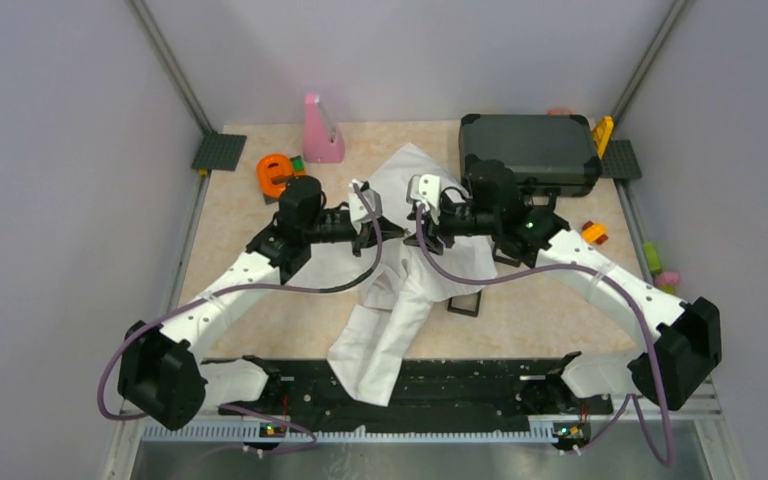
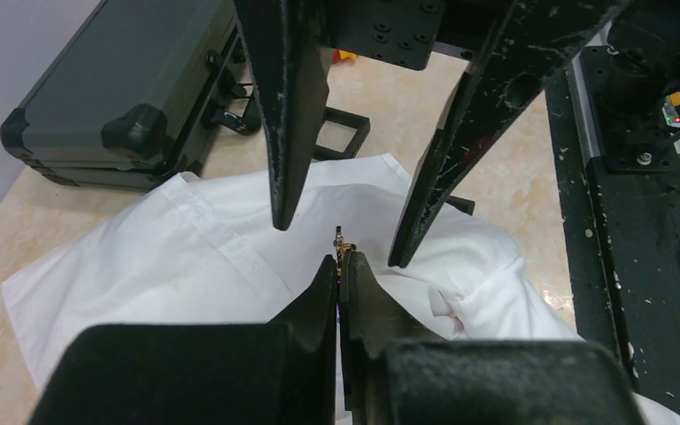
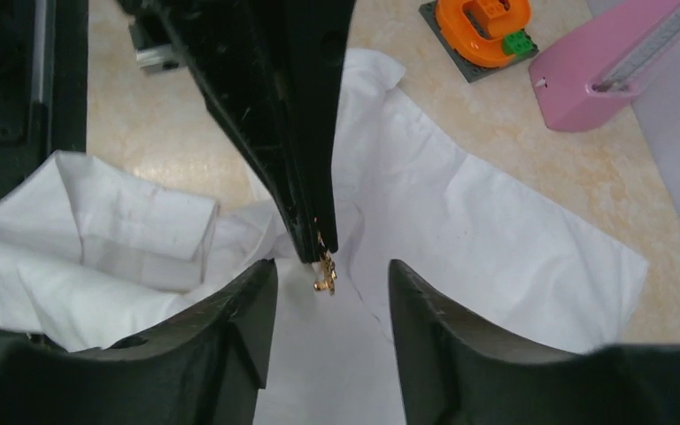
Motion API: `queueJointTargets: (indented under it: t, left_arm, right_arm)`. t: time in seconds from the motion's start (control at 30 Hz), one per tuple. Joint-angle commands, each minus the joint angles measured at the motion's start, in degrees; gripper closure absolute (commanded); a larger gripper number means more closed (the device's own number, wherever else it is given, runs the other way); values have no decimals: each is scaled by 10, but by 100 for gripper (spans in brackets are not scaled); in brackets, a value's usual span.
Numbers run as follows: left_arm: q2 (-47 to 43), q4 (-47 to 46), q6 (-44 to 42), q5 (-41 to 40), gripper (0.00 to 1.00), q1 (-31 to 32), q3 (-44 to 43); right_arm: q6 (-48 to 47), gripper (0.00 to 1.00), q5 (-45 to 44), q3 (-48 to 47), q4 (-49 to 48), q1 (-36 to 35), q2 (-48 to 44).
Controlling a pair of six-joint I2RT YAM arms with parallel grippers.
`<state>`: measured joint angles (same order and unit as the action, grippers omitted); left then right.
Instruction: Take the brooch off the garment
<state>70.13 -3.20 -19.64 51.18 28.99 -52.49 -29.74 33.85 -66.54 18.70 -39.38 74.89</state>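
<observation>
The white garment (image 1: 407,300) lies crumpled at the table's middle, one sleeve hanging over the front edge. My left gripper (image 2: 340,262) is shut on the tiny gold brooch (image 2: 343,241), which sticks out of its tips high above the cloth (image 2: 186,257). My right gripper (image 3: 330,270) is open, its jaws either side of the brooch (image 3: 324,274) and not touching it. In the top view the two grippers meet tip to tip, left (image 1: 397,234) and right (image 1: 428,232).
A dark hard case (image 1: 530,150) stands at the back right, behind the right arm. A pink object (image 1: 320,130) and an orange toy (image 1: 278,175) sit at the back left. A black square tray (image 1: 465,303) lies beside the garment. A small orange-yellow car (image 1: 593,233) is at the right.
</observation>
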Motion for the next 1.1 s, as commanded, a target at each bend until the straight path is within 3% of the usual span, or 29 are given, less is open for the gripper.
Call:
queueJointTargets:
  t: [0.0, 0.1, 0.23, 0.33, 0.47, 0.6, 0.77, 0.87, 0.97, 1.07]
  left_arm:
    - [-7, -114, 44, -26, 100, 2, 24]
    - [-16, -275, 124, -88, 100, 2, 89]
    - [-12, -452, 221, -232, 100, 7, 152]
    - [16, -609, 249, -328, 100, 19, 199]
    - [82, -760, 273, -334, 100, 22, 197]
    - [138, -872, 352, -307, 100, 21, 179]
    - [143, -896, 444, -293, 100, 20, 173]
    - [120, -895, 502, -293, 100, 14, 183]
    - [105, -883, 585, -296, 100, -4, 184]
    - [93, -857, 643, -299, 100, -6, 177]
  right_arm:
    - [63, 42, -62, 23, -111, -8, -43]
    - [131, 38, -89, 97, -202, 5, -84]
    - [206, 38, -108, 178, -309, 22, -127]
    - [257, 35, -146, 225, -377, 24, -142]
    - [290, 36, -161, 222, -381, 26, -107]
    - [329, 40, -137, 221, -423, 26, -64]
    - [395, 37, -142, 239, -488, 33, -66]
    - [535, 25, -109, 267, -570, 81, -81]
    - [637, 24, -37, 264, -627, 109, -67]
    - [706, 25, -36, 280, -693, 109, -61]
